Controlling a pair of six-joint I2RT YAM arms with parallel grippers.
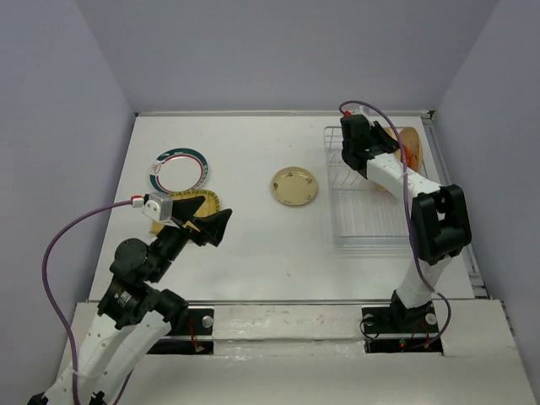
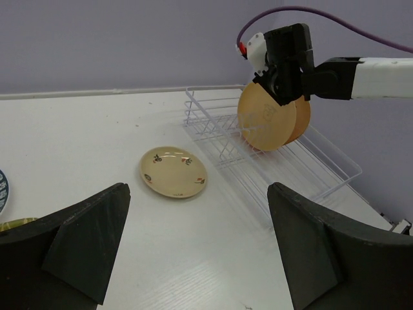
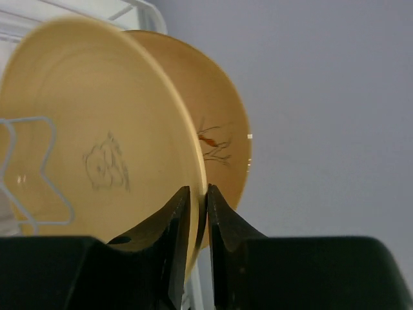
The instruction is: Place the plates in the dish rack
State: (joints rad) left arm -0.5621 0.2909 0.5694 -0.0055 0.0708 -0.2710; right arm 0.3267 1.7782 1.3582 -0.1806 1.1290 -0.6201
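The right gripper [image 3: 197,194] grips the peach plate [image 3: 97,148] by its rim, upright at the dish rack's [image 1: 371,221] far end, upper right of frame, just beside the bird-design plate [image 3: 226,142]. The left gripper [image 2: 197,194], wide open and empty, is well apart.

Passes freely over near end of dish rack [image 1: 371,228]; meets upright plates [image 2: 261,123] and right gripper [image 3: 198,194] at far end.

Five plates [image 1: 294,186] in all: three on the one table [image 1: 253,261], two in the single dish rack [image 1: 371,226].
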